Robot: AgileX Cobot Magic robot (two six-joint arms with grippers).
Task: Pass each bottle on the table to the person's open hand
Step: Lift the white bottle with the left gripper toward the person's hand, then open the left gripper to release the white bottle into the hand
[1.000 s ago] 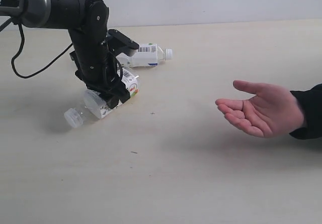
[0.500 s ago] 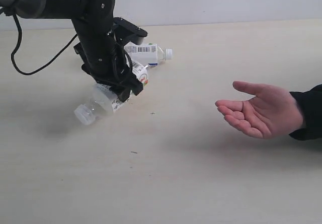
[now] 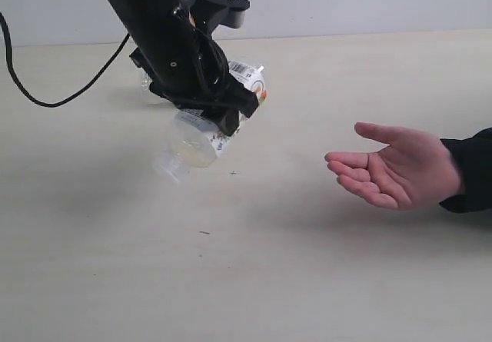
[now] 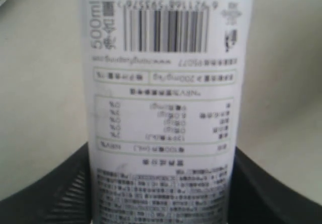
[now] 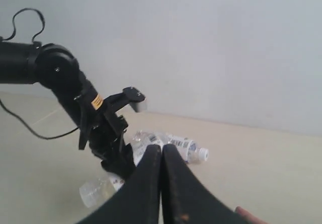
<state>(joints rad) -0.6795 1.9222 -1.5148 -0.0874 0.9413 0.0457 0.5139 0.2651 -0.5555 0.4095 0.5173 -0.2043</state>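
left black claw (image 3: 217,110): clamped on clear plastic bottle with white label (image 3: 191,141). bottle tilted, neck end lowest, lifted clear of pale beige wood-grain table (image 3: 307,280), well apart from bare open hand with black cuff (image 3: 393,170). hand palm up. right black claw (image 5: 161,153): jaws pressed together, empty. second white-capped bottle (image 5: 187,146): lying on table, apart from hand.

A clear, white-labelled bottle (image 3: 194,141), gripped by the left pincer (image 3: 217,116), hangs tilted over the bench (image 3: 307,273), cap toward lower left. The palm-up hand (image 3: 393,167) is at right, well apart.
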